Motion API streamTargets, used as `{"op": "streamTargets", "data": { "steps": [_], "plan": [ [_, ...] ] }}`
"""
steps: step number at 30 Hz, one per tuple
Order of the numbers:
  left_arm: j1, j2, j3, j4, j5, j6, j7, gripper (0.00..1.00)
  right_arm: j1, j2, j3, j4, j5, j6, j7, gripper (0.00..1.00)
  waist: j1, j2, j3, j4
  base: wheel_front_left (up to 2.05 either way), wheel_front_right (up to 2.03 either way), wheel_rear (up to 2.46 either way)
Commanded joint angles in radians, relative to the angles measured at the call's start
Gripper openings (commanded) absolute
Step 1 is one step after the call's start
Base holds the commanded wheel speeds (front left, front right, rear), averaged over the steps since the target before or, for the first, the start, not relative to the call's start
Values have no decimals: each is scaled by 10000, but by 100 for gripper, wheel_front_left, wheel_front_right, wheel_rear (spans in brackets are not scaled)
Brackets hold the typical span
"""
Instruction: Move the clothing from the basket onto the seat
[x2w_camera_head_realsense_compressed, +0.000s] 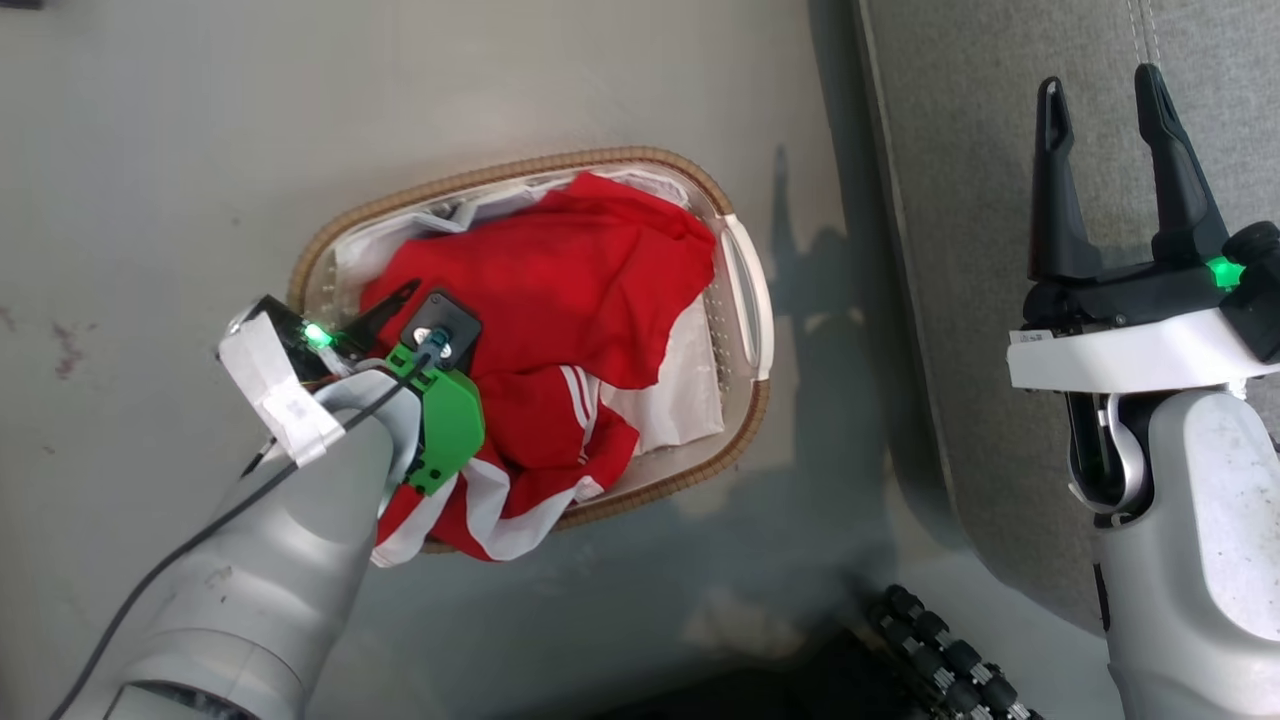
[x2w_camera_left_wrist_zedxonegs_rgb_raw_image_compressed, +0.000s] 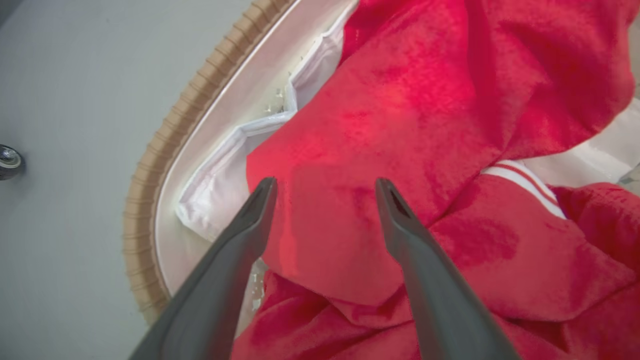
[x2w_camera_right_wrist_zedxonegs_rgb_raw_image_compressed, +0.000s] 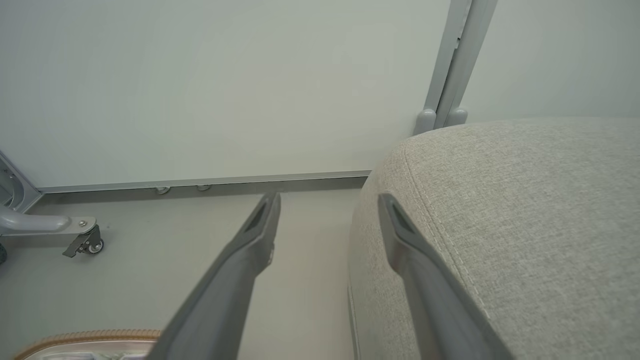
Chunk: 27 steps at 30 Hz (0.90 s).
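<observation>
The left hand was spread wide, its two dark tapered fingers poised over the clothing with nothing between them. Whether the tips touched the fabric could not be told. The clothing lay heaped in the basket. It was bright red, soft and slightly fuzzy, crumpled in loose folds, with white stripes on one piece and a red-and-white end spilling over the near rim. A smooth white cloth was bunched against the basket's inner wall beside the red. The basket was oval, of pale perforated plastic, edged with a ribbed brown woven rim and fitted with a white handle. It stood on the plain grey floor. The right hand was likewise spread and empty, held over the seat. The seat was a broad grey cushion of coarse woven fabric with a rounded corner and a stitched seam, near the basket.
</observation>
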Motion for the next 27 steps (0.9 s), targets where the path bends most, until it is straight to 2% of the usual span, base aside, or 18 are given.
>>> {"op": "streamTargets", "data": {
  "steps": [1, 15, 16, 18, 19, 27],
  "plan": [
    [-245, 153, -27, 91, -3, 36, 129, 100, -144, -26, 48, -52, 50, -6, -53, 100, -1, -1, 355, -315, 0, 0, 0],
    [-516, 335, -256, 556, -130, 170, 1843, 100, -215, -29, 614, -61, 418, -6, -53, 100, -1, -1, 579, -659, 0, 0, 0],
    [-506, 337, -248, 559, -167, 165, 1909, 64, -214, -28, 639, -70, 445, -6, -53, 100, -1, -1, 590, -680, 0, 0, 0],
    [-519, 357, -247, 565, -238, 157, 1993, 13, -212, -28, 675, -73, 478, -6, -51, 100, -1, -1, 609, -719, 0, 0, 0],
    [-525, 360, -254, 570, -255, 154, 1988, 0, -209, -28, 679, -61, 464, -6, -53, 100, -1, -1, 607, -732, 0, 0, 0],
    [-372, 210, -362, 560, -376, 156, 1273, 0, -47, -29, 538, 151, 301, -6, -51, 100, -1, -1, 233, -594, 0, 0, 0]
  ]
}}
